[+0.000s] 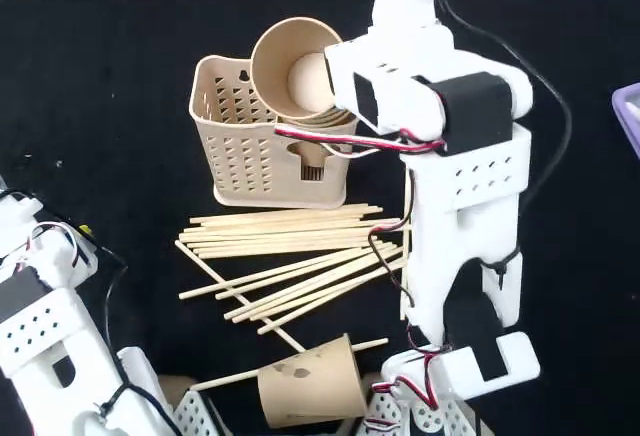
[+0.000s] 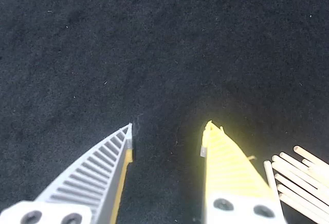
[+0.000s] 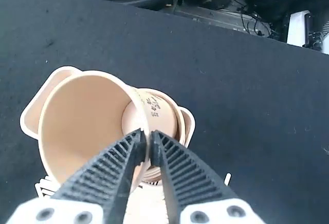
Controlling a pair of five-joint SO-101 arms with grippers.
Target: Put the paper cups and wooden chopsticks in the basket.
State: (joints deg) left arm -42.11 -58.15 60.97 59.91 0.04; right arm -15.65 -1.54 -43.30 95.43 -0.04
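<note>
At far left, the left gripper (image 2: 167, 131) hangs partly open over the black cloth (image 2: 154, 39). Nothing lies between its fingers, and the ends of a few chopsticks (image 2: 295, 178) lie just beside its yellow finger (image 2: 226, 167). Toward the middle of the table stands the basket (image 1: 235, 146), upright, with a stack of cups (image 3: 164, 113) nested in its right-hand end. In front of the basket the chopsticks lie loose on the cloth in a fanned heap, well apart from the right gripper. Nearer the table's front edge, a fallen cup (image 1: 310, 386) rests on its side with its mouth toward the right. A single chopstick runs across beside it. Above the basket's right-hand end, the right gripper (image 3: 146, 134) is closed tight on the wall of a cup (image 1: 290, 61), one finger inside the rim and one outside. That cup is tilted with its mouth toward the overhead camera and sits directly over the nested stack. The right arm (image 1: 460, 186) stretches from the table's front to the basket, crossing above the heap's right end. A purple object (image 1: 628, 116) shows at the far right edge.
</note>
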